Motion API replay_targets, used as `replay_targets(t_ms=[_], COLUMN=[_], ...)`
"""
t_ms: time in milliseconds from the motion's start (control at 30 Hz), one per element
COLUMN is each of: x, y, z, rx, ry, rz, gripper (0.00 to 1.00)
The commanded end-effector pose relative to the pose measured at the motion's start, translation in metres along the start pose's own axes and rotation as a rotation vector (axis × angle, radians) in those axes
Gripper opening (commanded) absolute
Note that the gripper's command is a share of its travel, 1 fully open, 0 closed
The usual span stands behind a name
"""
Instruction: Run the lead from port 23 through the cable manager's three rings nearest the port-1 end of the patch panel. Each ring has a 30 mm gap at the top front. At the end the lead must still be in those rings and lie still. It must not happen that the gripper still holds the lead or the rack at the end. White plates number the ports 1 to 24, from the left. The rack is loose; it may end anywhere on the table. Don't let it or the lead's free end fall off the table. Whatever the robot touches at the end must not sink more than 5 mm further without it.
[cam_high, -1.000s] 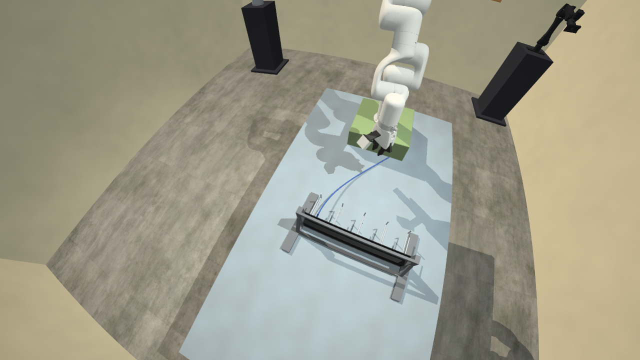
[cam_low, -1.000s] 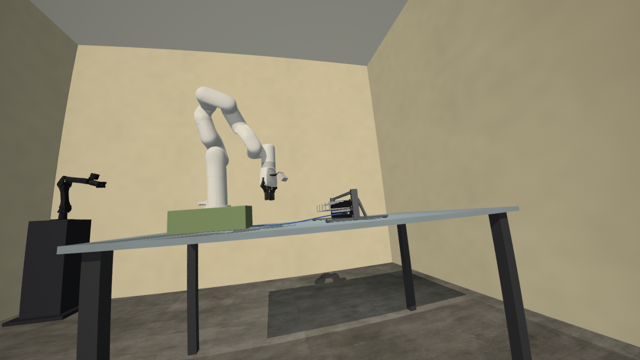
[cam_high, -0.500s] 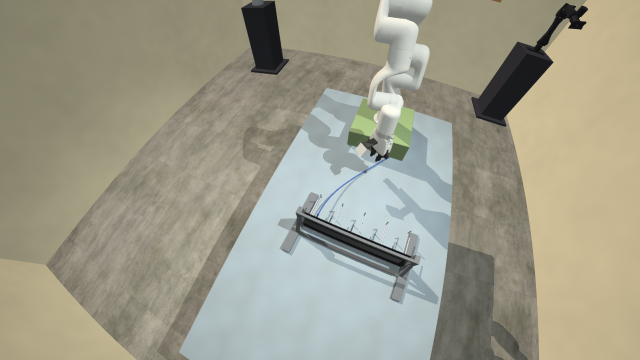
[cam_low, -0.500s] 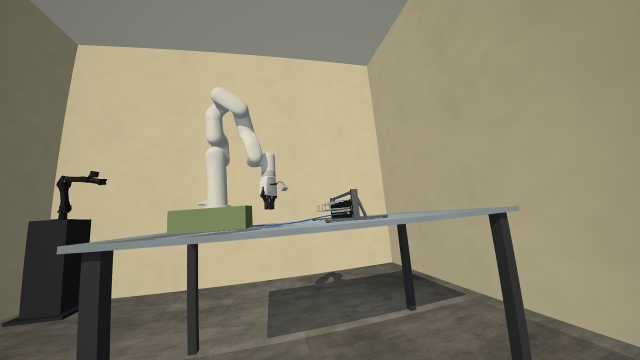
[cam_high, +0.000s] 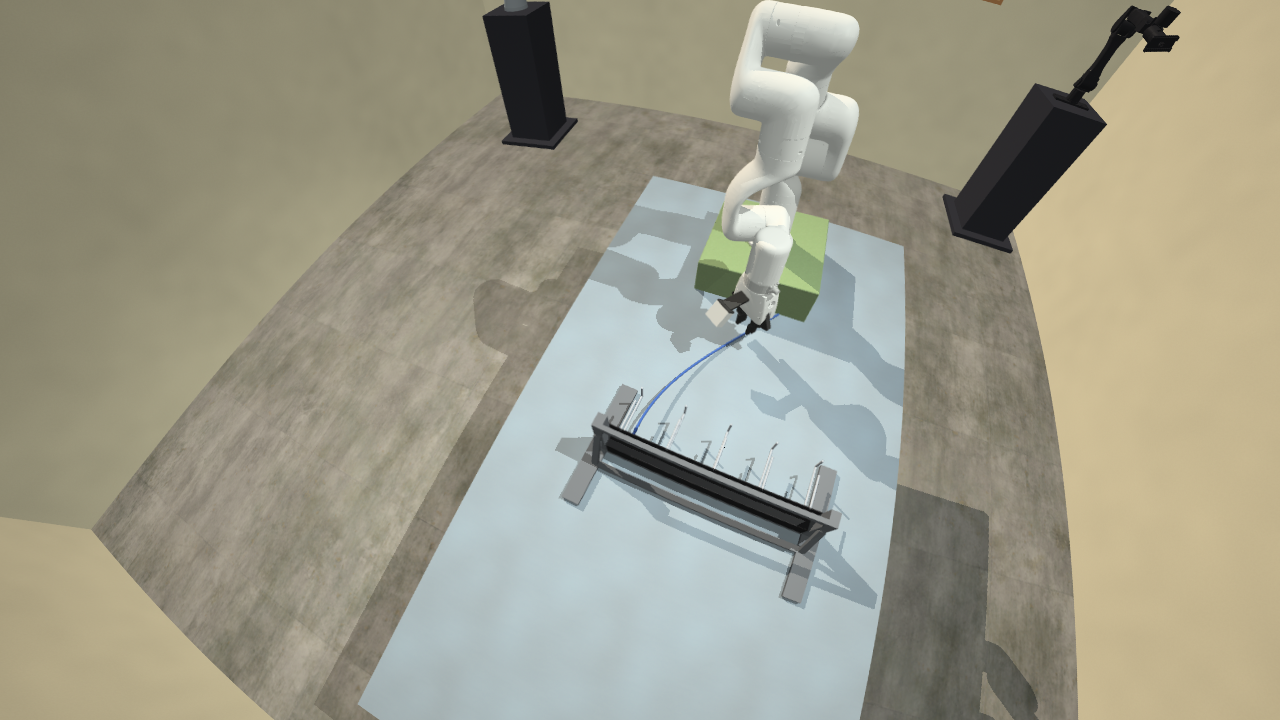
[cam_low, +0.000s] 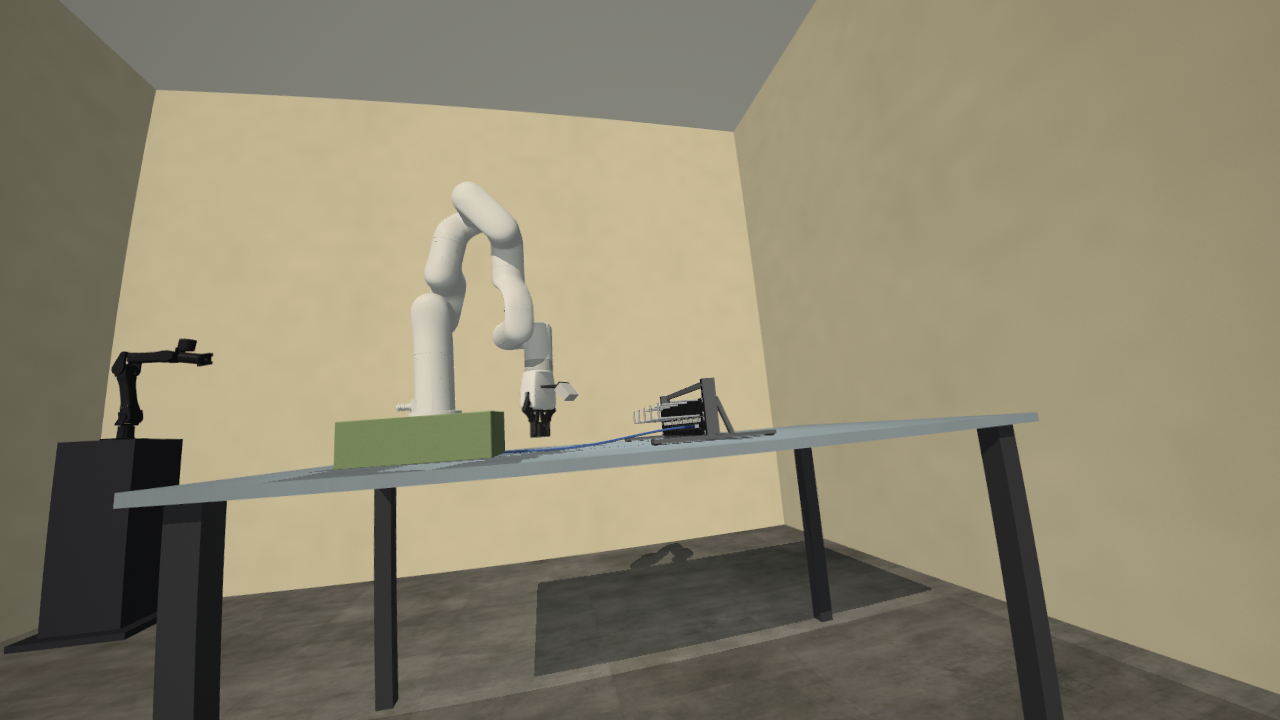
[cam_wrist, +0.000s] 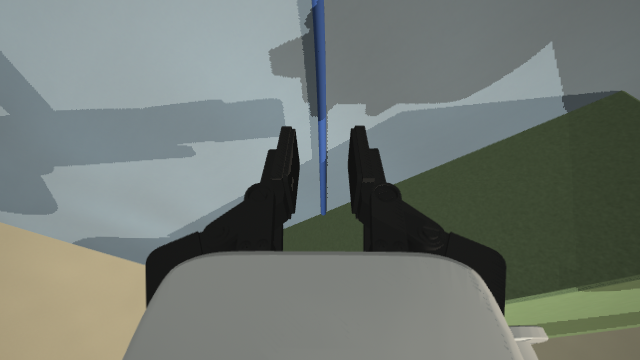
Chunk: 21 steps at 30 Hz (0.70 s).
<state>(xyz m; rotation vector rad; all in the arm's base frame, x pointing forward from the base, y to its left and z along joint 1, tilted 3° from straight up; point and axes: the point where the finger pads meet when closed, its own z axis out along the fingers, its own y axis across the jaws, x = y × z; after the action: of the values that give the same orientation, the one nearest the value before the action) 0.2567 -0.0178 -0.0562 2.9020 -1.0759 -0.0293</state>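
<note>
One blue lead (cam_high: 684, 374) is lying on the table (cam_high: 537, 573), curving from the rack (cam_high: 707, 470) at one end of its panel toward the green block (cam_high: 801, 268), its free end showing between my fingers below them. I am hovering my pincer (cam_wrist: 322, 150) over it, partly apart, clamping nothing. Port plates are sitting too small to read (no writing legible anywhere).

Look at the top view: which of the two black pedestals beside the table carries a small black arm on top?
The black pedestal at the right of the top view: a small black arm rises from its top. The other pedestal, at upper left, has none.
</note>
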Motion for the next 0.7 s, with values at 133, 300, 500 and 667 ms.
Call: replay_targets(t_ms=[133, 300, 500, 667], x=[0.002, 0.002, 0.002, 0.002], y=[-0.002, -0.001, -0.001, -0.001], z=[0.015, 0.023, 0.027, 0.027], rx=[-0.002, -0.002, -0.002, -0.002], ry=[0.020, 0.020, 0.020, 0.020], rz=[0.001, 0.001, 0.001, 0.001], gripper=[0.33, 0.33, 0.33, 0.33])
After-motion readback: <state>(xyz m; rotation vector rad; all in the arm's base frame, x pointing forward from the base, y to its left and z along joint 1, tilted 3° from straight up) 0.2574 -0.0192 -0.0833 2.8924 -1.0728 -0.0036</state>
